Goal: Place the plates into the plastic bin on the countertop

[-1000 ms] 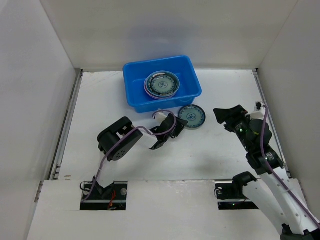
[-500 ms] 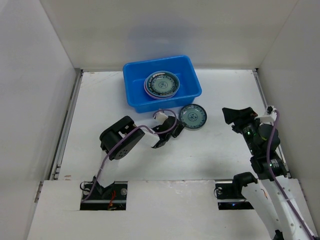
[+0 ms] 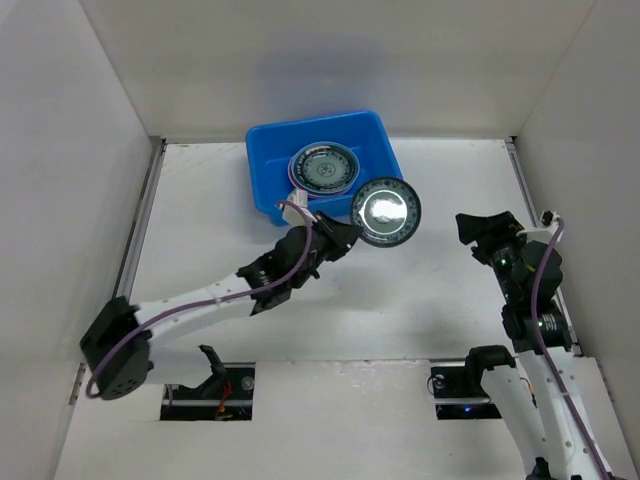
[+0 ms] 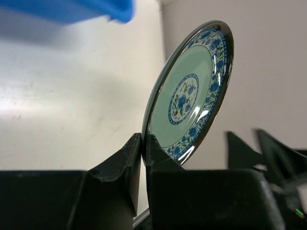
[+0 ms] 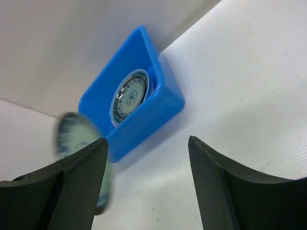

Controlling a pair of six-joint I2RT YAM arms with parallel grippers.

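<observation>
Holding the small teal patterned plate by its rim, the left gripper has its fingers pinched closed on the lower edge; in the left wrist view the jaws sit tight either side of that edge and the plate stands nearly on edge, glazed face to camera. Plate is off the countertop, in the air just beside the near right corner of the plastic bin. Bin sits against the far edge of the bench, roughly mid-width. Inside it, a stack of plates lies flat, patterned one with a dark rim on top; what looks like a pink or lilac edge shows under it, count not readable. Right gripper hangs near the right edge of the bench, well apart from the plate, fingers spread wide with nothing between them. Right wrist view shows the bin and the held plate as a blur at left.
</observation>
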